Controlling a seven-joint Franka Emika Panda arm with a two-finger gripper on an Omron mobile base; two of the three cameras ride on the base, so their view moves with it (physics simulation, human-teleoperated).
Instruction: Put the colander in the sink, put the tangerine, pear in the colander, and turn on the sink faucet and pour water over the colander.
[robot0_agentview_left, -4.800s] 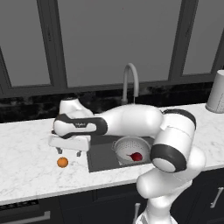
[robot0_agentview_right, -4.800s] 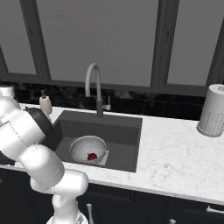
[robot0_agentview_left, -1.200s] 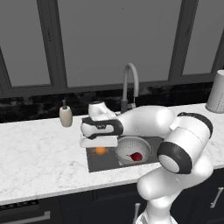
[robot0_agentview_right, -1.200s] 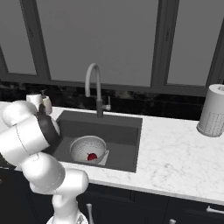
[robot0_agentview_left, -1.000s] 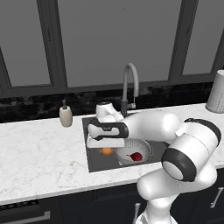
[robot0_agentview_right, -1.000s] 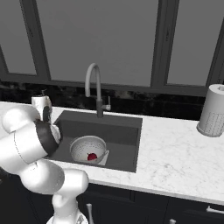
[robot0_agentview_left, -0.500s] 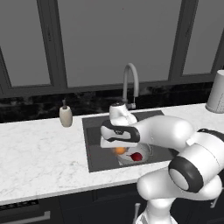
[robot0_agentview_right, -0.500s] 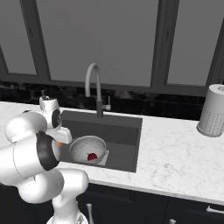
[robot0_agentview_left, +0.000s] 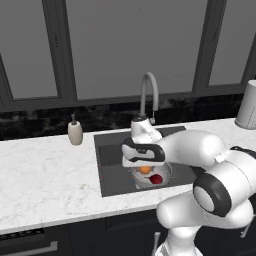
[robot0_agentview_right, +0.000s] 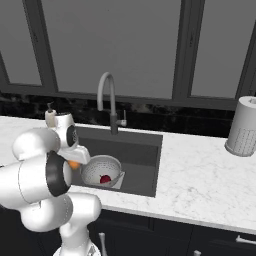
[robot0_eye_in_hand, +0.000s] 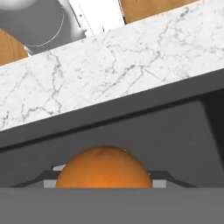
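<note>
Soap dispenser (robot0_agentview_left: 75, 133) is sitting on the bench (robot0_agentview_left: 45, 175) at the far left, well apart from the action and not in play. Moving right, the sink (robot0_agentview_left: 111, 165) is holding the colander (robot0_agentview_right: 101, 171), which is sitting on the basin floor toward the front. The gripper (robot0_agentview_left: 144, 164) is hanging over the colander, clamped on the tangerine (robot0_agentview_left: 145, 170); hand view is showing the orange ball (robot0_eye_in_hand: 104, 168) sitting between the finger tips, with the sink's front wall and the marble beyond it. Key relation: the tangerine is sitting above the colander bowl, roughly over its left half in the left base view, with the pear (robot0_agentview_left: 156, 179) already lying inside the bowl, just beside and a bit to the right and nearer the front edge. From the right base view the tangerine (robot0_agentview_right: 74, 164) is reading nearer the colander's left rim than its centre, so I'm judging a release here is probably landing inside but close to the rim; a small shift toward the pear side looks safer. The sink faucet (robot0_agentview_left: 149, 95) is standing behind the sink, further right and back, spout arching toward the basin; no water is running, so that step is not yet done.
</note>
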